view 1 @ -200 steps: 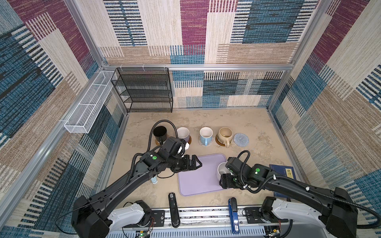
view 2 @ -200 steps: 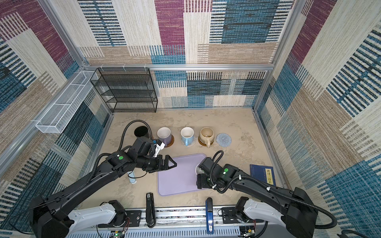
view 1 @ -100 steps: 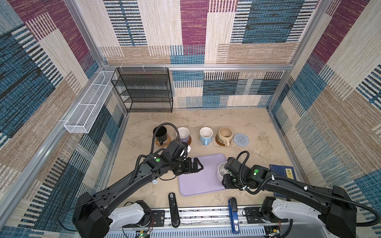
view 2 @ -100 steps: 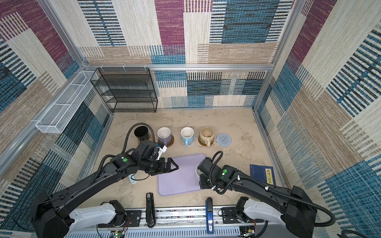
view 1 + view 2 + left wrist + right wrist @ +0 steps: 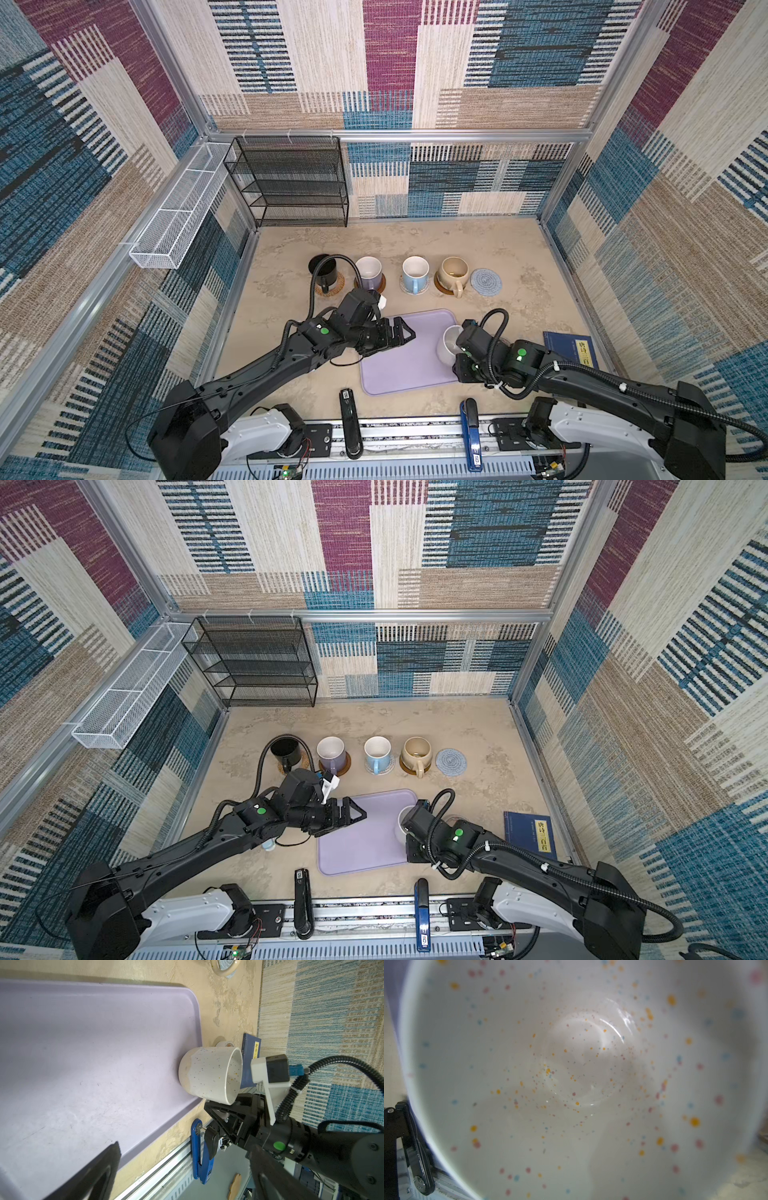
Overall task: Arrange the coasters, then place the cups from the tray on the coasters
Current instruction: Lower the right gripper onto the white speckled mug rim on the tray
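Right fingers [image 5: 216,1108] edged in against speckled cup [image 5: 207,1074].

The speckled mug [image 5: 207,1076] looks glossy ceramic, the tray [image 5: 93,1053] matt plastic (faintly scuffed).

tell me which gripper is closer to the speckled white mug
Right. The right gripper sits at the rim of the speckled white mug on the tray; the left gripper hangs open over the tray's left side, apart from it.

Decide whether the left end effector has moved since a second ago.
Yes: left end effector slid away from the lavender mug, farther across the tray.
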Robot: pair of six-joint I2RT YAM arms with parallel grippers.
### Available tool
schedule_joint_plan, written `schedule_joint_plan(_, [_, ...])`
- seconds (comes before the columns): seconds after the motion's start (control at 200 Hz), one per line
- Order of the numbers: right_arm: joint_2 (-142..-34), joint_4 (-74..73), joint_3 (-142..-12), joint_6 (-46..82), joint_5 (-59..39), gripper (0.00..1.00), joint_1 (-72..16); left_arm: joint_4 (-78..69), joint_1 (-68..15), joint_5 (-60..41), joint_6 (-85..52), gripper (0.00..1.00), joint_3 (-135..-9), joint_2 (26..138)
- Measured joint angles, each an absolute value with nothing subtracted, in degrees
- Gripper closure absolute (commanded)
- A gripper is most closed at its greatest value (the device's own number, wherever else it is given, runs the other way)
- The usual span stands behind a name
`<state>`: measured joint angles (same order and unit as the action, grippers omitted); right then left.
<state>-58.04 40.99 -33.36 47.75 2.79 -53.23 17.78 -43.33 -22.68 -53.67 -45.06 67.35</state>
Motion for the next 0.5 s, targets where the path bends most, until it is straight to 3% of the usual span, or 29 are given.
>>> schedule_joint_plan(0.326, [-58.33, 41.41, -33.91, 47.9, 4.49, 0.81, -53.56, 16.12, -44.03, -21.21, -54.11, 0.0, -44.64, 66.72])
schedule_joint_plan(0.501, [-58.81, 42.06, -34.74, 47.64, 4.71, 0.76, -53.65, 16.08, -44.42, -21.17, -54.24, 0.0, -44.64, 67.18])
